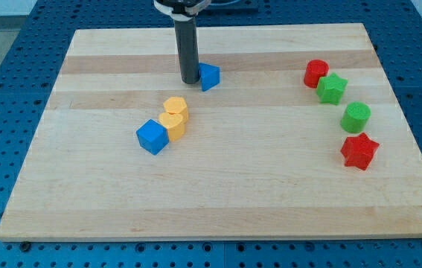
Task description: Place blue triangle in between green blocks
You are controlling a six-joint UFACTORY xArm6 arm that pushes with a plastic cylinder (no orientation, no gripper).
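Note:
The blue triangle (pixel 209 76) lies near the view's top centre of the wooden board (pixel 218 216). My tip (pixel 190 80) stands right against its left side, touching or nearly touching it. The two green blocks are at the view's right: a green star (pixel 332 88) and, below it, a green cylinder (pixel 356 117), with a small gap between them. The blue triangle is far to the left of both.
A red cylinder (pixel 315 73) touches the green star's upper left. A red star (pixel 359 151) lies below the green cylinder. Left of centre, a blue cube (pixel 152 136) sits against two yellow blocks (pixel 173 117).

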